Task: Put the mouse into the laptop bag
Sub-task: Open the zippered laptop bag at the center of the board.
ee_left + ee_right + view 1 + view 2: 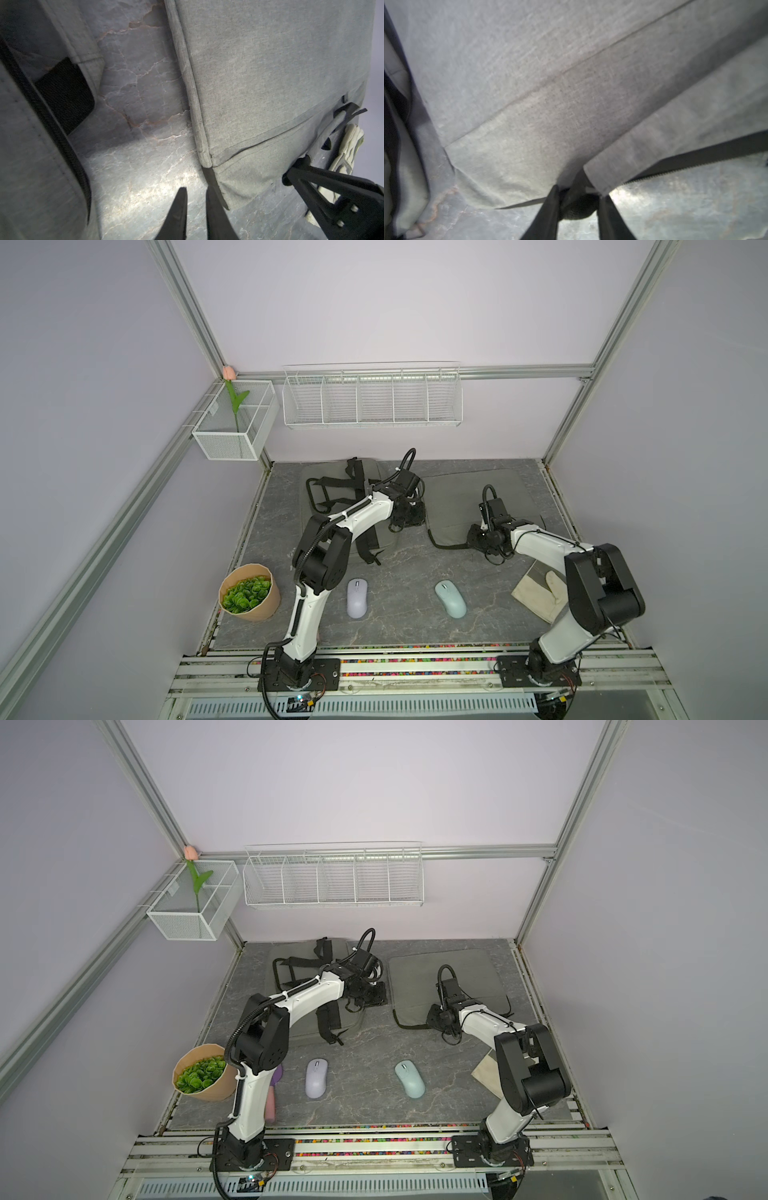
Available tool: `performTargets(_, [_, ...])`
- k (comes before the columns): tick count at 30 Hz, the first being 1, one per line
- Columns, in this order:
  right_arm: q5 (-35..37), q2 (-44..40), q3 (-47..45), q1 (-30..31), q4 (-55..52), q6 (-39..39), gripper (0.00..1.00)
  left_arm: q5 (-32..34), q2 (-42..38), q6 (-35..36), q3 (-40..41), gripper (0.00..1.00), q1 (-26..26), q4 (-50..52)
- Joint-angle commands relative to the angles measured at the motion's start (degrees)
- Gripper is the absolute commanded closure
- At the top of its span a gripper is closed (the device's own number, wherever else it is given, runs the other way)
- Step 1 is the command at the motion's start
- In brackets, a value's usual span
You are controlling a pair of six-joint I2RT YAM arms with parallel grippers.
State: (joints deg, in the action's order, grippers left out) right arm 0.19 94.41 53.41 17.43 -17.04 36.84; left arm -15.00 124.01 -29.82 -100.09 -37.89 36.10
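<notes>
Two mice lie on the table's front half: a lavender mouse (357,598) (316,1078) and a pale teal mouse (450,598) (409,1078), both apart from the grippers. The flat grey laptop bag (469,497) (440,977) (270,72) (529,72) lies at the back right. My right gripper (473,536) (579,192) is at its front left corner, closing on a dark zipper tab (579,205), with the black zipper strip (446,546) trailing from it. My left gripper (409,520) (196,186) hovers by the bag's left edge, jaws narrowly apart and empty.
A second grey bag with black straps (332,497) lies at the back left under the left arm. A paper pot of green plants (249,593) stands front left. A cream glove (540,593) lies front right. White wire baskets (372,400) hang on the back wall.
</notes>
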Motion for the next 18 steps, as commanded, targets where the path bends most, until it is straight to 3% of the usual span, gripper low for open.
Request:
performTargets(1, [0.2, -0.8, 0.8, -0.3, -0.2, 0.1, 0.82, -0.5, 1.3, 0.6, 0.9, 0.80, -0.3, -0.1])
performTargets(5, [2.1, -4.7, 0.5, -0.3, -2.4, -1.2, 0.94, -0.4, 0.1, 1.1, 1.6, 0.79, -0.7, -0.5])
performTargets(11, [3.9, -12.2, 3.3, -0.7, -7.3, -4.5, 0.94, 0.8, -3.7, 3.1, 2.4, 0.70, -2.6, -0.8])
performTargets(18, [3.1, -14.9, 8.6, -1.6, -11.5, -7.5, 0.94, 4.1, -8.6, 6.8, 4.1, 0.39, -6.0, -2.2])
